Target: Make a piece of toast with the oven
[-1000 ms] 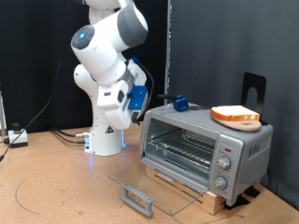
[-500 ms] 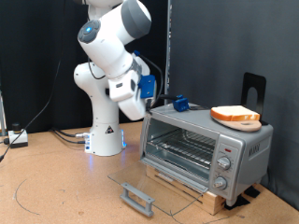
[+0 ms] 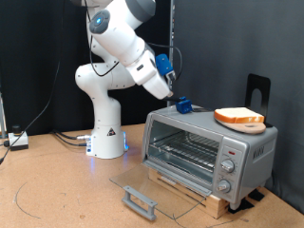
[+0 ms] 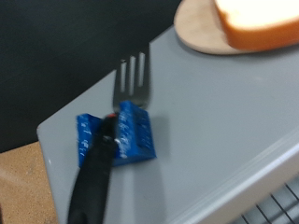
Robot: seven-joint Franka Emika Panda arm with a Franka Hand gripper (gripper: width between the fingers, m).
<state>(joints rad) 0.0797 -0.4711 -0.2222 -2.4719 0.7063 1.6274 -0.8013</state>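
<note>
In the exterior view the oven [image 3: 211,155] stands on a wooden board [image 3: 195,195] toward the counter's [image 3: 57,190] right side, its glass door [image 3: 152,189] folded down flat in front and the wire rack [image 3: 185,150] showing inside. The piece of toast [image 3: 239,117] lies on a round wooden plate [image 3: 236,123] on the oven's roof, near the right end above the knobs [image 3: 227,169]. A fork with a blue block on its handle [image 3: 182,104] rests on the roof's left end. The arm leans over from the left, and its pincer [image 3: 171,80] hangs just above that fork, not touching it; whether its fingers are wide or narrow I cannot tell here. In the wrist view the fork [image 4: 120,131] lies on the grey roof, its blue block near the roof's corner, tines pointing toward the plate [image 4: 201,33] and toast [image 4: 257,21]; the fingers themselves do not show.
</note>
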